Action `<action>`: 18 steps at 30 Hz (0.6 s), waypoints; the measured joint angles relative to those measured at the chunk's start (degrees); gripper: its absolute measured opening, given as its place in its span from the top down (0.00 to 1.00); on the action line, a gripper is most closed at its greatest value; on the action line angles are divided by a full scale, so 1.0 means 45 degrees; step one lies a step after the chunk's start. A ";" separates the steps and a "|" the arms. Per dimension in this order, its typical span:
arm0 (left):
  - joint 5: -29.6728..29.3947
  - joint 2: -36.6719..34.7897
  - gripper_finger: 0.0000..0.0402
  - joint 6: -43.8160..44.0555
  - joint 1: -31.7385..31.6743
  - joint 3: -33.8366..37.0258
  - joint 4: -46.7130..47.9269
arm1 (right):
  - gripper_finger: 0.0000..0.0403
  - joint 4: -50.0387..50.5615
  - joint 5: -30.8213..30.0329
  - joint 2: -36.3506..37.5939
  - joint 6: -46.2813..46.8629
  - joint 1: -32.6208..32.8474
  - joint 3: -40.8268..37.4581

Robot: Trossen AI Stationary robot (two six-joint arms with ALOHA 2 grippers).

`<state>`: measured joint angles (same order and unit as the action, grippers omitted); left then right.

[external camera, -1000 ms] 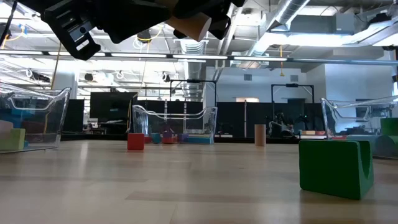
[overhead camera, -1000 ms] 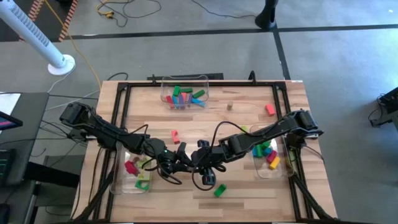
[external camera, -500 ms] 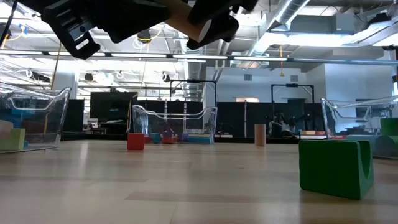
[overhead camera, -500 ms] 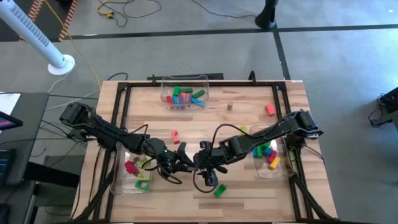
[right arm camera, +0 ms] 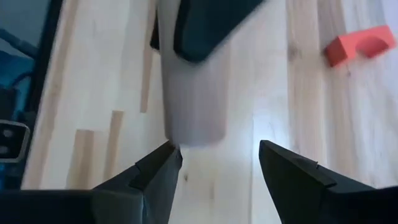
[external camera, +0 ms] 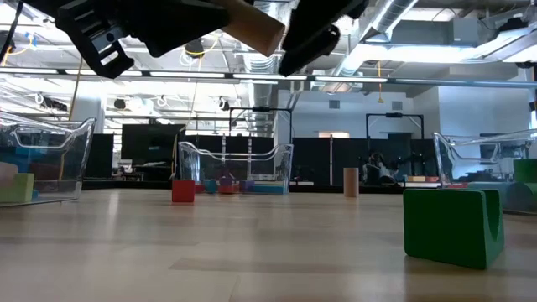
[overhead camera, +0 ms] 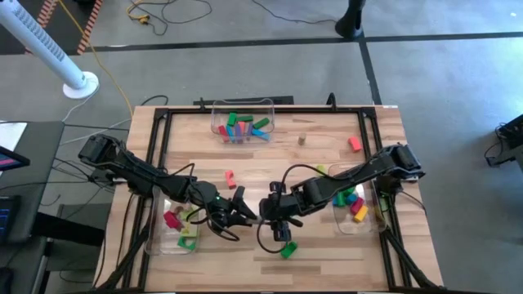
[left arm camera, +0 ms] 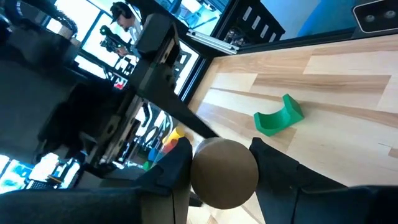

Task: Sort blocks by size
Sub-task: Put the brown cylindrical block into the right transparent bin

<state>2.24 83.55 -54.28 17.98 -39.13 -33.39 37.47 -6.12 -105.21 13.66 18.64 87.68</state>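
Left gripper (overhead camera: 243, 210): arm stretched low over the table's centre, fingers (left arm camera: 177, 163) clenched on a tan wooden cylinder block (left arm camera: 224, 172), held aloft; right gripper (overhead camera: 270, 210): facing it, just beside, fingers (right arm camera: 292, 171) spread, empty.

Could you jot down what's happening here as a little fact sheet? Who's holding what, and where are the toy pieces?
Left pincer: shut on tan cylinder, held above the table
Right pincer: open, facing that cylinder
Loose pieces: green arch, red arch, red block, small tan cylinder
Clear bins: three, each holding coloured blocks
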 joint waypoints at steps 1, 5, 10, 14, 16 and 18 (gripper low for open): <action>0.0000 0.0000 0.67 0.0023 0.0000 0.0000 -0.0006 | 0.38 0.0170 -0.0111 0.0045 0.0044 0.0060 0.0000; -0.0067 0.0000 0.67 0.0023 0.0000 0.0000 -0.0046 | 0.38 0.0813 -0.0957 0.0286 0.0385 0.0228 0.0000; -0.0243 0.0000 0.67 0.0049 -0.0010 0.0000 -0.0094 | 0.38 0.1481 -0.1390 0.0390 0.0892 0.0461 0.0000; -0.0248 0.0002 0.67 0.0093 -0.0010 0.0000 -0.0149 | 0.38 0.2231 -0.1933 0.0390 0.1543 0.0657 0.0000; -0.0264 0.0000 0.67 0.0120 -0.0010 0.0000 -0.0146 | 0.38 0.2703 -0.2461 0.0390 0.1864 0.0816 0.0000; -0.0296 0.0000 0.67 0.0160 -0.0010 0.0000 -0.0151 | 0.38 0.2903 -0.3082 0.0390 0.2107 0.1034 0.0000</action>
<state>0.91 83.55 -53.56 17.93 -39.13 -34.06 50.53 -19.99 -103.46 23.14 23.29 87.68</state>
